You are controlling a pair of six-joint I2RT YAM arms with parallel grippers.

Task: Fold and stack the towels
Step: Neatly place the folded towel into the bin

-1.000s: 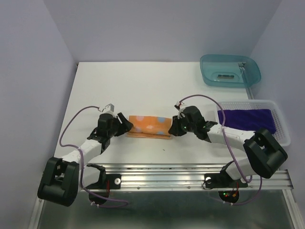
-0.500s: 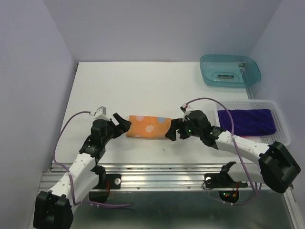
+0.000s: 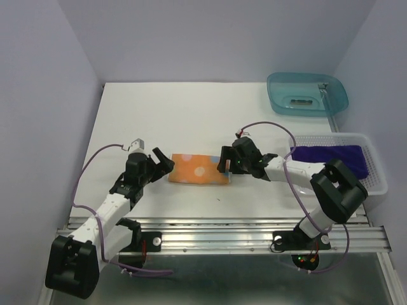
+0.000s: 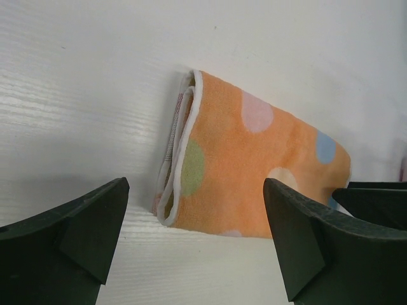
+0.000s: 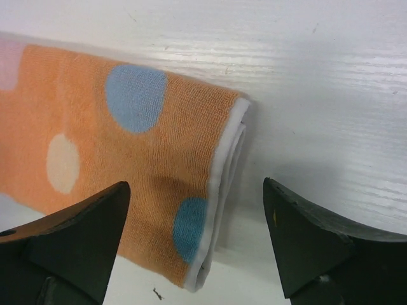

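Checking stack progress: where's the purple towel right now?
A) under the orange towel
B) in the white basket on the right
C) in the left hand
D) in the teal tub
B: the purple towel lies in the white basket, apart from the orange dotted towel mid-table.

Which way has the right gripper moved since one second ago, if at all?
Yes. The right gripper has shifted slightly toward the back of the table, and stands open at the right end of the orange dotted towel.
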